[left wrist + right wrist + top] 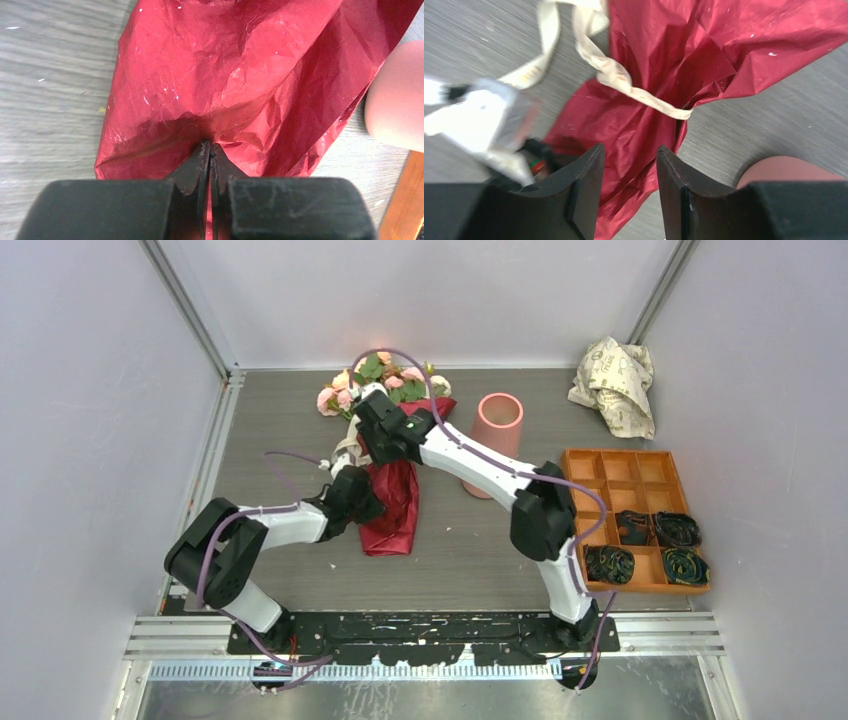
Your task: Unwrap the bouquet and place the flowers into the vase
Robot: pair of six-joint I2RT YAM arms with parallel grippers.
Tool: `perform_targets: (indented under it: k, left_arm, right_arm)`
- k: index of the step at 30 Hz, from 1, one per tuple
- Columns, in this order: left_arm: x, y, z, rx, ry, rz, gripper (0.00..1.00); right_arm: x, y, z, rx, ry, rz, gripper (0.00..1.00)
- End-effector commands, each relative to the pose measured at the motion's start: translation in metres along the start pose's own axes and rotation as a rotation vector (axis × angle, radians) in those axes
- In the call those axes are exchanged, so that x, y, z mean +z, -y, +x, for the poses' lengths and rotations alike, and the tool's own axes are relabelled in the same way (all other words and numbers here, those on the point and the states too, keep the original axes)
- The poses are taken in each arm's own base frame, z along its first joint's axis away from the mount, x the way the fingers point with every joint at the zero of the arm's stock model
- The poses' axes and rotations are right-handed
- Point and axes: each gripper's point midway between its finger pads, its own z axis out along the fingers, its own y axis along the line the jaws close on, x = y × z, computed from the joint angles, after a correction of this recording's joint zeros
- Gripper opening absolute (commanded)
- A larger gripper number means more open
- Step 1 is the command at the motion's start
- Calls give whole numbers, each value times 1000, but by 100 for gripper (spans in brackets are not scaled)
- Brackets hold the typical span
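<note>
On the grey surface (pixel 280 420) between my two arms lies the one bouquet (pixel 395 515), blooms pointing away from me and its dark red paper (pixel 215 75) trailing toward my bases. My left hand (pixel 210 150) is pinched tight on a fold of that paper near its lower edge. My right hand (pixel 630 149) hovers over the bouquet's waist with its fingers partly apart and nothing between them. The single cream ribbon (pixel 624 80) lies loose across the paper just ahead of it. I judge I am in the unwrapping step: the flowers (pixel 380 380) sit in the wrap, none in the vase (pixel 497 418), which is just right of the bouquet. Next I would need the left hand to anchor the paper while the right grips the ribbon or the stems and draws them free. Elsewhere I count one crumpled cream printed paper (pixel 615 380) and one orange compartment tray (pixel 622 453) holding four dark patterned bundles (pixel 610 563).
</note>
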Motion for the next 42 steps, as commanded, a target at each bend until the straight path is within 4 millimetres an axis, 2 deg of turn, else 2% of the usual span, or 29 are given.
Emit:
perform_targets:
  k: [1, 6, 14, 27, 30, 37, 42]
  left_arm:
    - [-14, -47, 9, 71, 3, -154, 4]
    - [-24, -49, 4, 81, 21, -160, 4]
    - [-36, -64, 2, 104, 43, -211, 4]
    - [-54, -69, -14, 140, 106, -242, 5]
    - [-56, -71, -15, 144, 110, -252, 5]
    - [-59, -73, -17, 144, 121, -257, 5]
    - [-61, -73, -17, 146, 122, -256, 5]
  right_arm:
    - [15, 5, -8, 6, 16, 19, 50]
    - [37, 6, -2, -18, 3, 37, 53]
    - [66, 4, 13, -54, -41, 35, 56]
    - [78, -15, 45, -96, -113, -62, 57]
    - [73, -17, 47, -105, -125, -60, 57]
    - [39, -24, 35, -131, -66, -58, 59]
    - [31, -25, 28, -170, -29, -29, 59]
